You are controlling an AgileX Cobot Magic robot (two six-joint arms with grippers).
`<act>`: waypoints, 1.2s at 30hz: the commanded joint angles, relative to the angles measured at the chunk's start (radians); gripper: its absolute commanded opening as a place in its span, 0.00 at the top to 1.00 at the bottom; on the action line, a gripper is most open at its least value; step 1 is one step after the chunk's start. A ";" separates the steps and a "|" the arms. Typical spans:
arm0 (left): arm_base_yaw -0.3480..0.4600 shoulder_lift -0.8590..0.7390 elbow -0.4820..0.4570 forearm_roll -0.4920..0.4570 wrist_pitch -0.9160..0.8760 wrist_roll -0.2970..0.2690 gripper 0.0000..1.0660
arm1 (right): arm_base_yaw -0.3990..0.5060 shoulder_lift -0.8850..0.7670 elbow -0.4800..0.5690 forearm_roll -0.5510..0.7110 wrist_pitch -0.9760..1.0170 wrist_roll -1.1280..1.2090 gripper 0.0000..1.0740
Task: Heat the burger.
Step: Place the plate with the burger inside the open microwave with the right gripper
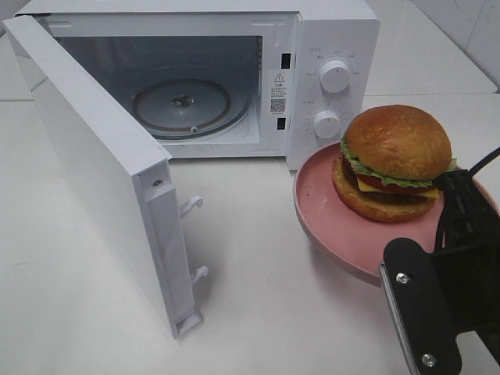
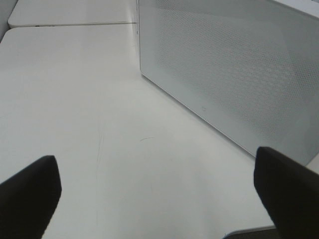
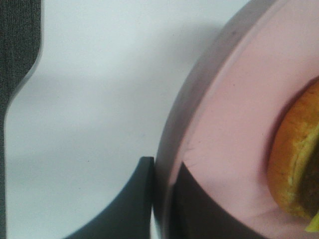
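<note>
White all over on the microwave point(image 1: 332, 39), white knobs point(image 1: 335, 76) too, and its door point(image 2: 234, 74) shows a fine grey dotted mesh. Inside, a clear greyish turntable point(image 1: 183, 105). At four o'clock from the microwave sits a pink plate point(image 1: 324, 211), and on it the burger point(image 1: 394, 148): glossy golden-brown bun, green lettuce, red tomato, yellow cheese, dark patty. The counter point(image 1: 258, 312) is plain white. The left hand point(image 2: 159, 199) is black, the right hand point(image 3: 162, 199) black as well.

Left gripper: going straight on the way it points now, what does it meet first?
Likely the microwave door, standing open across the line ahead of the left gripper. Only bare table lies between; depth is unclear, so it might graze the table first.
</note>
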 commanded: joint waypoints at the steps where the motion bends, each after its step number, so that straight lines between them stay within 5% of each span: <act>1: 0.004 -0.018 0.000 0.001 -0.002 -0.001 0.08 | -0.068 -0.005 -0.002 -0.009 -0.106 -0.143 1.00; 19: 0.004 -0.018 0.000 0.001 -0.002 -0.001 0.08 | -0.320 -0.005 -0.003 0.213 -0.286 -0.676 1.00; 36: 0.004 -0.018 0.000 0.001 -0.002 -0.001 0.08 | -0.352 0.055 -0.015 0.494 -0.346 -1.114 1.00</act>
